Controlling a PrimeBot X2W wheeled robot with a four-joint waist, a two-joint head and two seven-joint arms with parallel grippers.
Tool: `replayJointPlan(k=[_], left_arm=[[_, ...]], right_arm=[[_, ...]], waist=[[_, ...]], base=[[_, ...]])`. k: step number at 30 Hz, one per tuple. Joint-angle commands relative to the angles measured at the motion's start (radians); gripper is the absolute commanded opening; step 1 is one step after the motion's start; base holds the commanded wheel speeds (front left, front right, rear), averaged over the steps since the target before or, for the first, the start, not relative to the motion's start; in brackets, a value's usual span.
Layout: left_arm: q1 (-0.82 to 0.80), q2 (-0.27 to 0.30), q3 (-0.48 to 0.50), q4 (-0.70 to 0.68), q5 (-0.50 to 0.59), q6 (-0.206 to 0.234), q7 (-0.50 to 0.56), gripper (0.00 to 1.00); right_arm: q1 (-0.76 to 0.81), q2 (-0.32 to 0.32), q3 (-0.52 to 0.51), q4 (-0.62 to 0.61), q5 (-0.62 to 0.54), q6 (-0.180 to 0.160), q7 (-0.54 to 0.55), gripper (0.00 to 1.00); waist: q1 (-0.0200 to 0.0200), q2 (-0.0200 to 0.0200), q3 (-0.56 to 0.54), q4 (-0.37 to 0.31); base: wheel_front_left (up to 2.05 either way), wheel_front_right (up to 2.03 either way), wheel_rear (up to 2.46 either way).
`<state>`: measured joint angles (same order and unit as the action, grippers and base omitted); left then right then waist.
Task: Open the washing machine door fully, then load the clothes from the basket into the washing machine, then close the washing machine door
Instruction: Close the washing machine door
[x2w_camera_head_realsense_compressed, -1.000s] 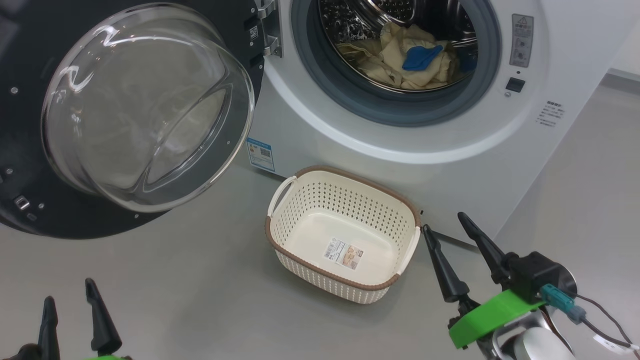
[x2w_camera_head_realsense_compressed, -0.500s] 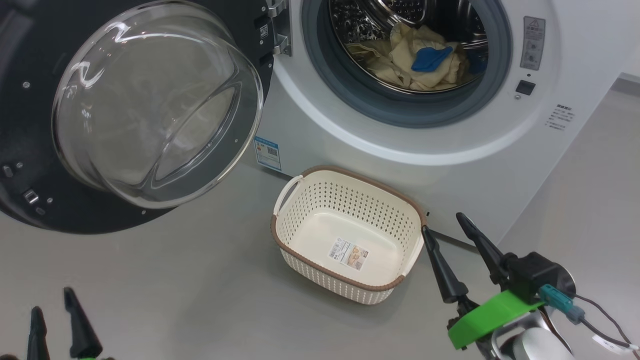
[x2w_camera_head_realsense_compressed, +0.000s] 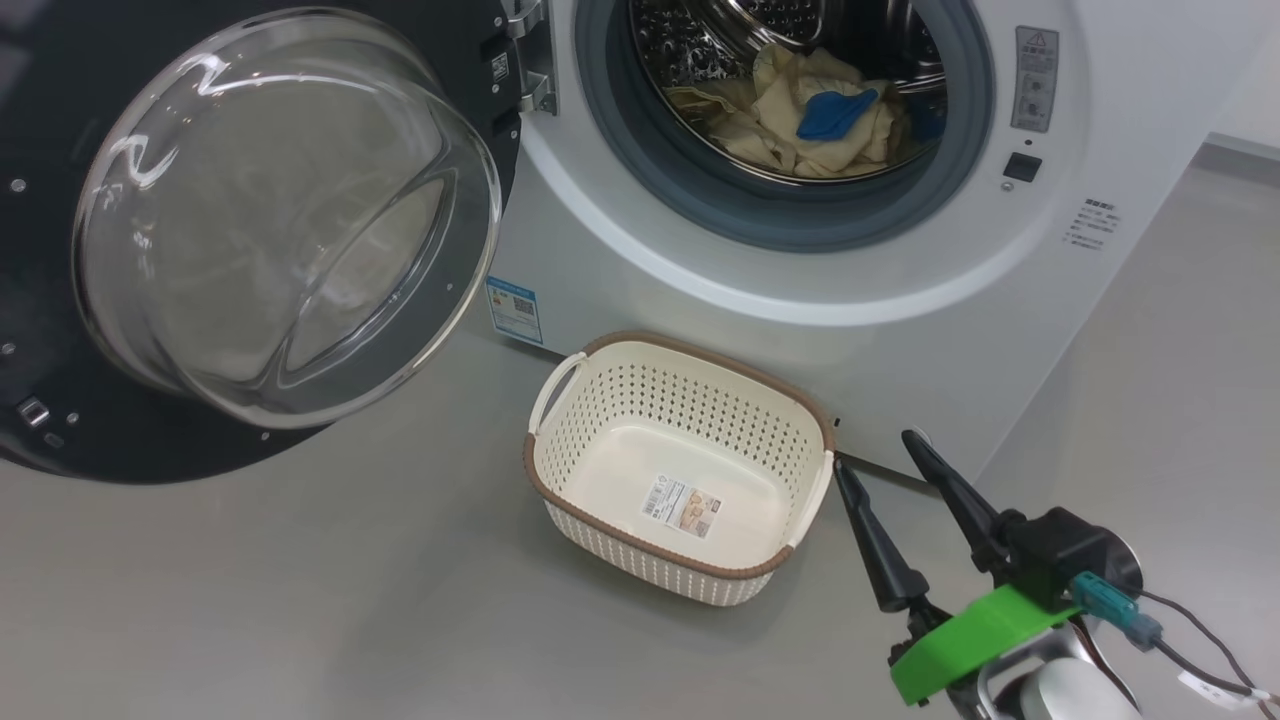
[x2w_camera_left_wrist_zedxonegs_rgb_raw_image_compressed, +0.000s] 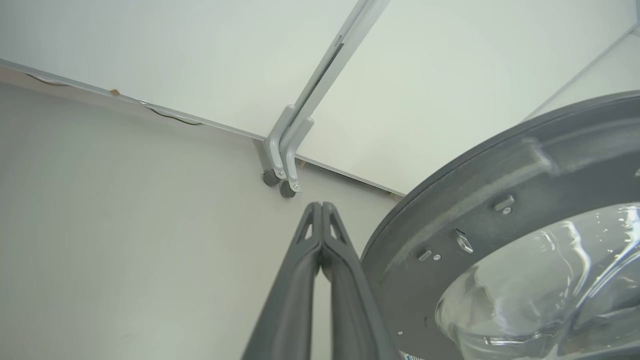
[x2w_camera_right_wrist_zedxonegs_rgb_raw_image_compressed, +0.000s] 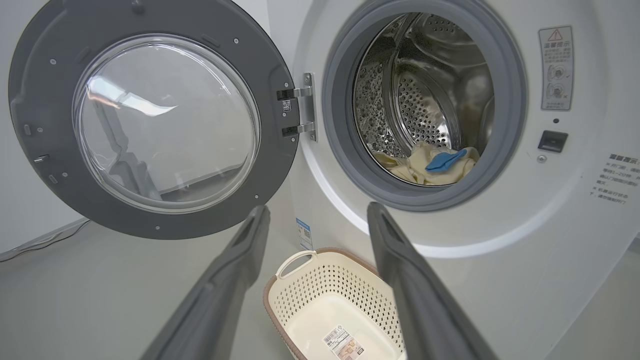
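While the left gripper (x2w_camera_left_wrist_zedxonegs_rgb_raw_image_compressed: 321, 207) is pinched shut on nothing near the wide-open washing machine door (x2w_camera_head_realsense_compressed: 270, 230), the basket (x2w_camera_head_realsense_compressed: 640, 556) stands empty, the clothes (x2w_camera_head_realsense_compressed: 810, 125) lie in the drum (x2w_camera_head_realsense_compressed: 700, 40), and the right gripper (x2w_camera_head_realsense_compressed: 873, 449) gapes unladen; only closing the door seems left.

Smooth grey floor (x2w_camera_head_realsense_compressed: 250, 600); white wall (x2w_camera_left_wrist_zedxonegs_rgb_raw_image_compressed: 150, 45); castored grey frame (x2w_camera_left_wrist_zedxonegs_rgb_raw_image_compressed: 286, 150).

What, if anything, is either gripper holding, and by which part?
Nothing is held. The left gripper is shut on air; the right gripper is open and empty. The clothes lie in the washing machine.
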<state>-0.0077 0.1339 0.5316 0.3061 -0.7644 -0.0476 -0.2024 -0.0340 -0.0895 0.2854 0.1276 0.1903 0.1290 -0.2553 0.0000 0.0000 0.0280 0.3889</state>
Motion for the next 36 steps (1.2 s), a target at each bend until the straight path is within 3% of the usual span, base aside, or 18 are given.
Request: replayJointPlan(k=[1,7,12,20,28,36], left_arm=[[-0.045,0.051,0.043,-0.03,-0.004,0.006,0.006,0.0],[-0.154,0.224,0.165,0.033,-0.149,0.041,0.163,0.0],[-0.287,0.376,0.287,0.102,-0.308,0.11,0.306,0.0],[-0.424,0.524,0.375,0.152,-0.415,0.213,0.401,0.0],[-0.535,0.59,0.379,0.174,-0.469,0.287,0.455,0.0],[-0.628,0.538,0.35,0.123,-0.561,0.378,0.567,0.0]], right_arm=[[-0.033,-0.006,0.017,-0.029,-0.005,0.002,-0.006,1.0],[-0.043,-0.004,0.027,-0.026,-0.004,0.002,-0.006,1.0],[-0.06,-0.001,0.04,-0.027,-0.005,0.002,-0.006,1.0],[-0.07,-0.018,0.038,-0.024,-0.01,0.002,-0.006,1.0],[-0.089,-0.043,0.053,-0.025,-0.01,0.002,-0.006,1.0],[-0.102,-0.068,0.061,-0.023,-0.014,0.002,-0.006,1.0]], waist=[[0.0,0.0,0.003,-0.005],[0.0,0.0,0.019,-0.039],[0.0,0.0,0.049,-0.091],[0.0,0.0,0.091,-0.147],[0.0,0.0,0.129,-0.178],[0.0,0.0,0.163,-0.186]], base=[[0.0,0.0,0.0],[0.0,0.0,0.0],[0.0,0.0,0.0],[0.0,0.0,0.0],[0.0,0.0,0.0],[0.0,0.0,0.0]])
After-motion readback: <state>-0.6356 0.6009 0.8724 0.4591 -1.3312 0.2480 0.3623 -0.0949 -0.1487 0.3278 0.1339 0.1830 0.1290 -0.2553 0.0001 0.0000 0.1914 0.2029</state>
